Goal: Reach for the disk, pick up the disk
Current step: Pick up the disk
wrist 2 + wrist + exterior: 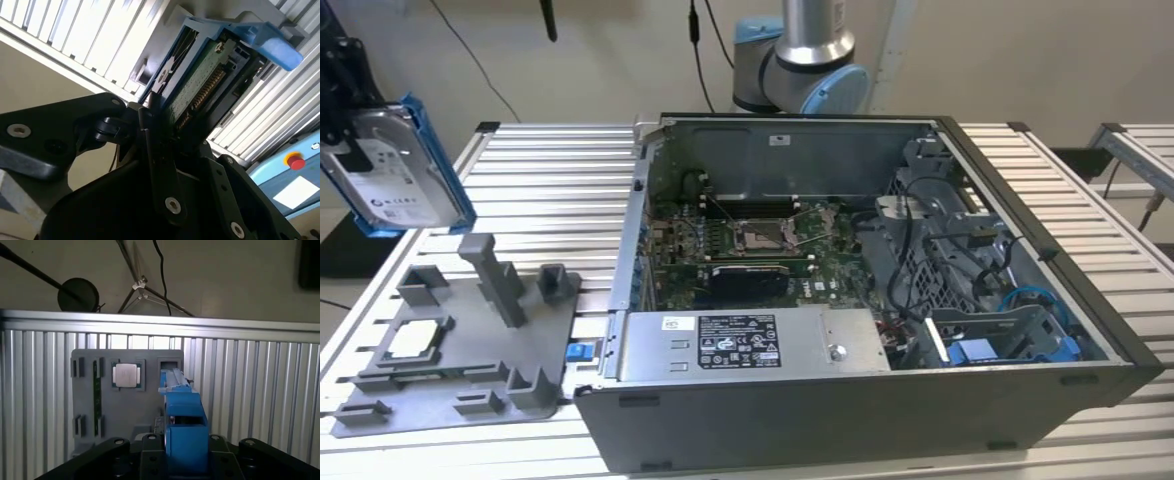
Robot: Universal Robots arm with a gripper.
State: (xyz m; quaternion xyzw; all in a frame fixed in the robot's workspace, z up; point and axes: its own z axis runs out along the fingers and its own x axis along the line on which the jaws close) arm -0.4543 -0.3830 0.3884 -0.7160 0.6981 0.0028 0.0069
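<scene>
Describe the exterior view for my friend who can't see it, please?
A black claw holds the disk upright at the exterior view's left edge, raised beside a grey tray holding a square silver chip. An open computer case sits on the slatted table.

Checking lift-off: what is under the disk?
In the first wrist view, the disk, held in the pincer, hangs over the grey fixture with its square chip, on the slatted table. The fixture's part directly beneath is covered.
</scene>
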